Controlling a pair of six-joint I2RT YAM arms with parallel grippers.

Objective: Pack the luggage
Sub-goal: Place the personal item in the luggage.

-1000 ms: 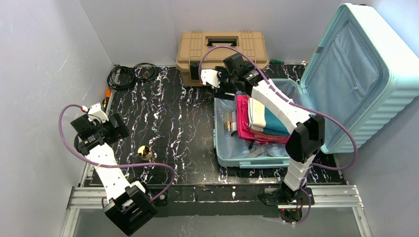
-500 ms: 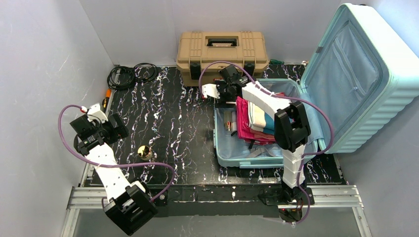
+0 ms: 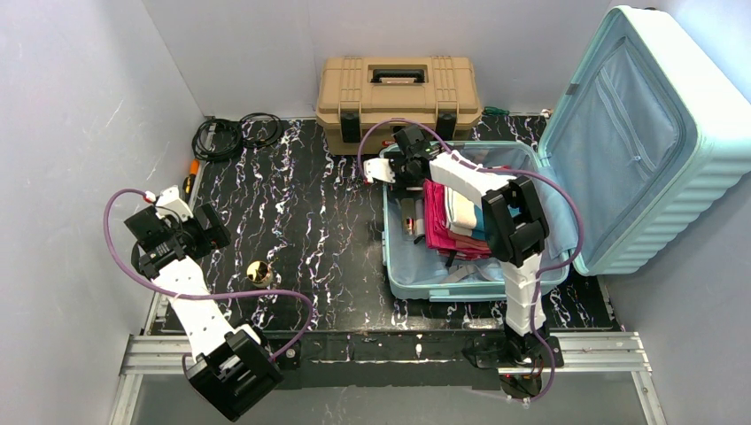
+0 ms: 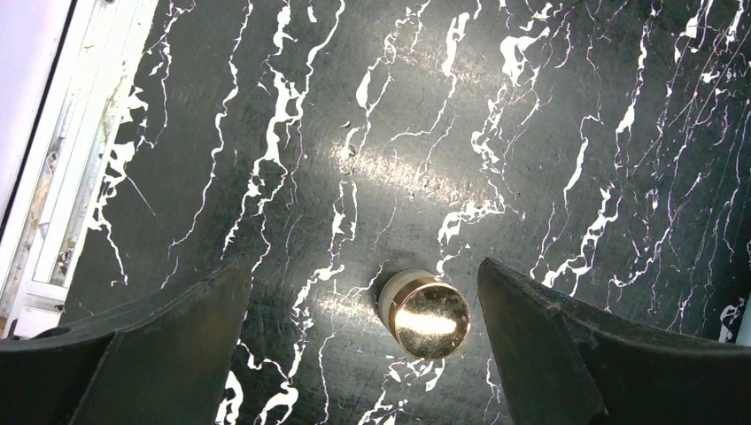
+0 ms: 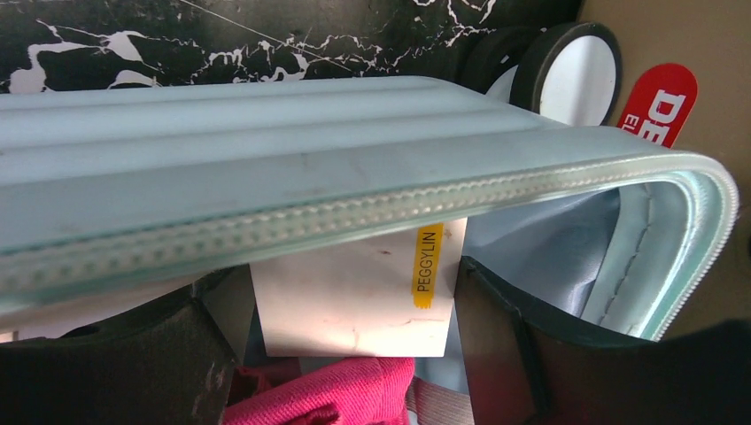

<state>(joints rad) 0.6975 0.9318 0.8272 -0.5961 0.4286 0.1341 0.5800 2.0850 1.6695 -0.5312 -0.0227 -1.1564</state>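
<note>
Luggage [image 3: 443, 288], a single pale mint hard-shell case, lay open on the right side of the black marbled table [image 3: 301, 221]. Its lid stood up to the right, and one stack of folded clothes [image 3: 456, 217] in pink, cream and teal sat in its base. The right gripper [image 5: 345, 283] was at the base's far left corner. Its jaws were spread wide and set against the sides of one white box [image 5: 354, 314] with a yellow label, just inside the ribbed rim. Two black wheels [image 5: 571, 71] showed beyond. The left gripper [image 4: 361, 266] hung fully open and empty above one small gold-topped round object [image 4: 428, 314], well clear of it. One tan toolbox [image 3: 400, 93] stood behind the luggage, and one coil of black cable [image 3: 226, 135] lay at the far left.
</note>
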